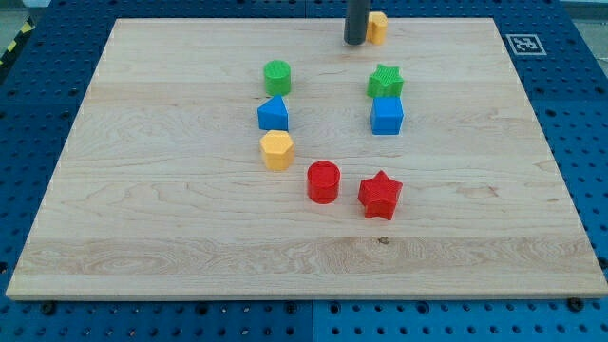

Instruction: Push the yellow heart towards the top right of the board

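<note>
The yellow heart point(378, 27) lies near the view's top edge of the wooden board point(142, 218), a little right of centre. The dark rod comes down from the view's top and partly hides the heart's left side. My tip point(354, 42) rests on the board right against the heart's left side. The heart's shape is only partly visible behind the rod.
A green cylinder point(277, 76), a blue block point(273, 114) and a yellow hexagon point(276, 150) form a column left of centre. A green star point(385, 82) and blue cube point(387, 116) stand right of centre. A red cylinder point(323, 181) and red star point(380, 195) lie below.
</note>
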### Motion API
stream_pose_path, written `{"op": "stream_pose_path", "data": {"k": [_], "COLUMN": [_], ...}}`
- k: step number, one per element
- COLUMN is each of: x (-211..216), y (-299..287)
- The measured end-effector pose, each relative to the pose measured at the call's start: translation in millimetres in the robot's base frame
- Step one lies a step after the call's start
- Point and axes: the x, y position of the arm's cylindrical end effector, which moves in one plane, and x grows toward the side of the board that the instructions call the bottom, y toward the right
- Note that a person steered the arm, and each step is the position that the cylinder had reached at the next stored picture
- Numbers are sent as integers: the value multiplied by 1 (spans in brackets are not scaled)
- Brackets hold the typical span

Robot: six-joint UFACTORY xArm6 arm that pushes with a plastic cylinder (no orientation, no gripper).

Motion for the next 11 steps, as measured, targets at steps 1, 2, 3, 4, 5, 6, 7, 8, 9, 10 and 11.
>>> {"op": "stream_pose_path", "data": {"k": [1, 2, 3, 4, 5, 6, 7, 8, 9, 10, 11], "x": [-6, -8, -10, -10, -10, -11, -28, -42, -42, -40, -40], "y": [-1, -1, 17, 40, 49, 50, 44, 41, 44, 59, 77]}}
